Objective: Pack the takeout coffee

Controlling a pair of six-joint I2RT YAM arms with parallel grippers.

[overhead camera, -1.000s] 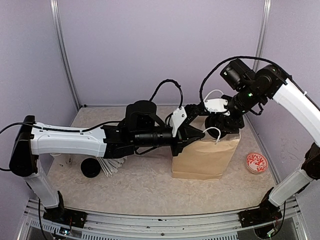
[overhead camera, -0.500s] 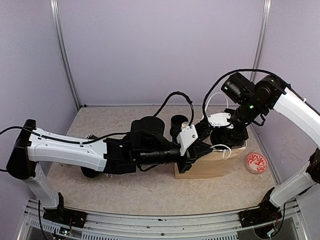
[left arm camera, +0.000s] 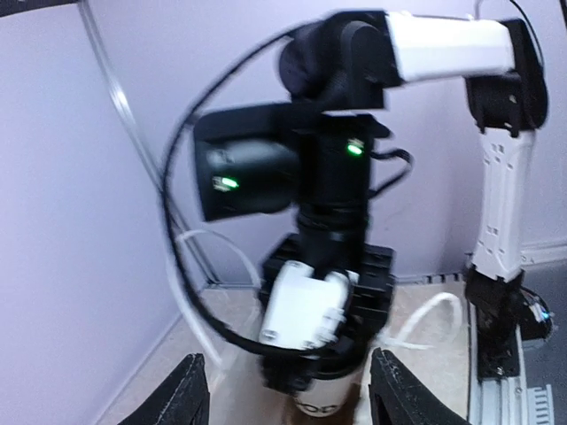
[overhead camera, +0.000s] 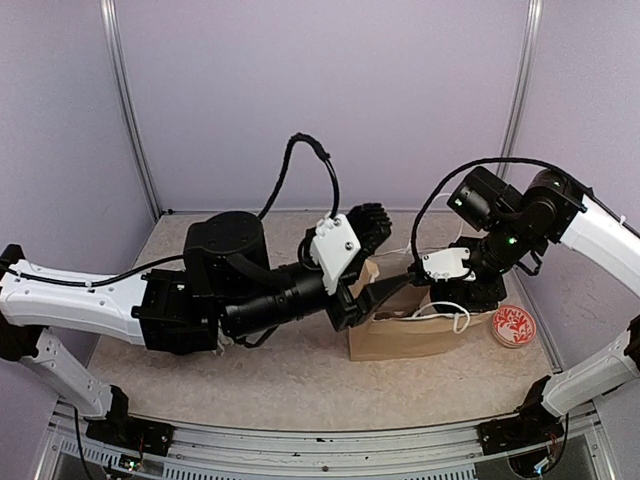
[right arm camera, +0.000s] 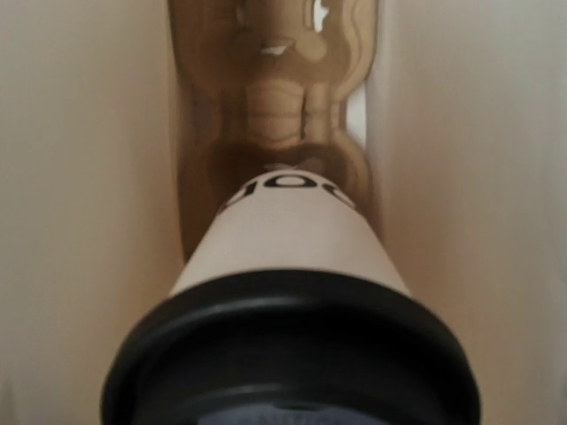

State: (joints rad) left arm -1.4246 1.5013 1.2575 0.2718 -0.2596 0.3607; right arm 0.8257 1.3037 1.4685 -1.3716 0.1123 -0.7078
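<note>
Left gripper backs toward upper left, spread and empty; right gripper clamps cup upright, bag floor straight below.

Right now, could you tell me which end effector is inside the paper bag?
The right end effector, holding the coffee cup inside the bag; the left end effector is open outside.

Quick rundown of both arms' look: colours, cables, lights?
Left arm: white link shells, black joints and wrist, white plate by the black fingers. Right arm: same white-and-black build, green lights on the wrist. Each trails a looping black cable.
</note>
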